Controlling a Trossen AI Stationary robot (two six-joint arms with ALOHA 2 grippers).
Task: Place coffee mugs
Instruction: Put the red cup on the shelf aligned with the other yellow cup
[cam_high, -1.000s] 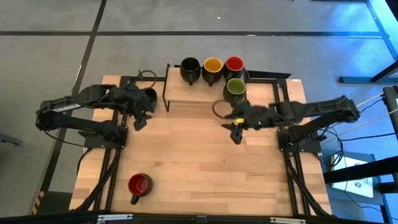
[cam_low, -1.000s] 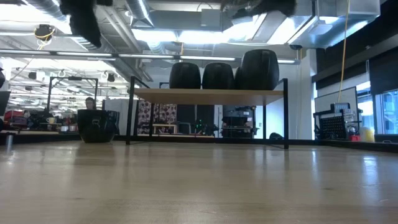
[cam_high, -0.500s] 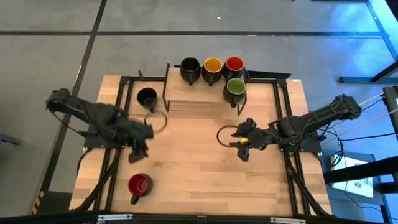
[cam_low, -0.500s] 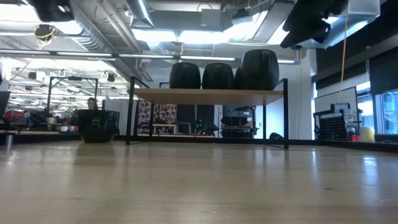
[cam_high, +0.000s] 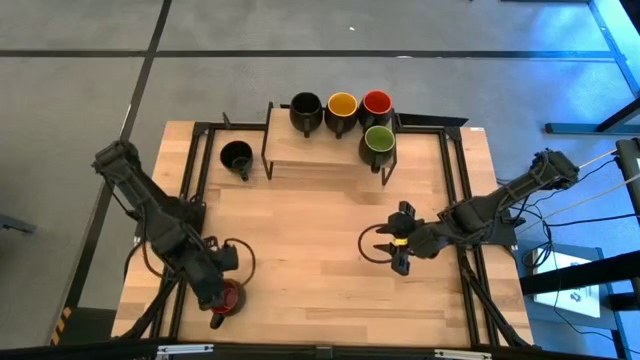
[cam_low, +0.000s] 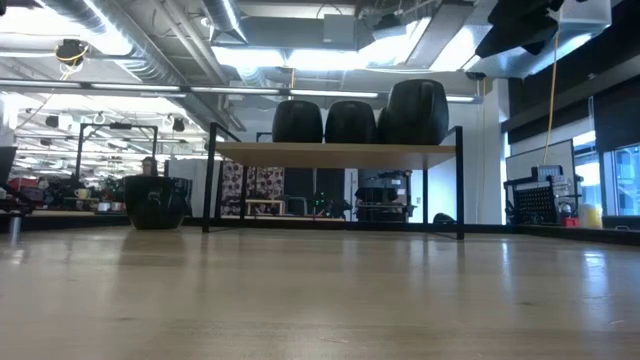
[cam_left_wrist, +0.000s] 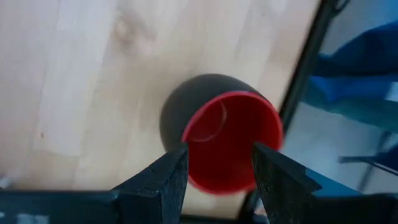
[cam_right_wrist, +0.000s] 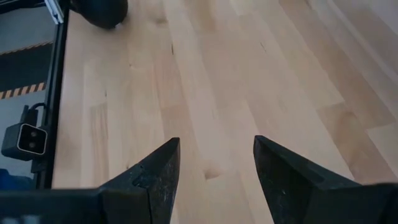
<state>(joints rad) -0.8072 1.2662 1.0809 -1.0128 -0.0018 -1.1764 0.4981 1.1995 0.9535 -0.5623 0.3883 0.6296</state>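
Observation:
A mug with a red inside (cam_high: 226, 296) stands upright on the table near its near left corner. My left gripper (cam_high: 215, 285) is open right above it; in the left wrist view the two fingers stand over opposite sides of its rim (cam_left_wrist: 231, 140), and I cannot tell whether they touch. A black mug (cam_high: 237, 157) stands on the table at the far left. The black (cam_high: 305, 110), yellow-orange (cam_high: 342, 105), red (cam_high: 376, 103) and green (cam_high: 378, 140) mugs stand on the shelf (cam_high: 310, 152). My right gripper (cam_high: 392, 247) is open and empty above the table's right middle.
The wooden shelf on its black frame (cam_low: 335, 153) stands at the table's far middle, with three of its mugs showing in the low view. The black mug (cam_low: 155, 202) stands to its left. Black rails run along the table's left (cam_high: 190, 200) and right (cam_high: 460, 200) sides.
My left gripper has drawn away from the black mug at the far left and gone toward the table's near edge, ending above the red-inside mug. My right gripper has gone from beside the shelf toward the near edge. No mug has moved.

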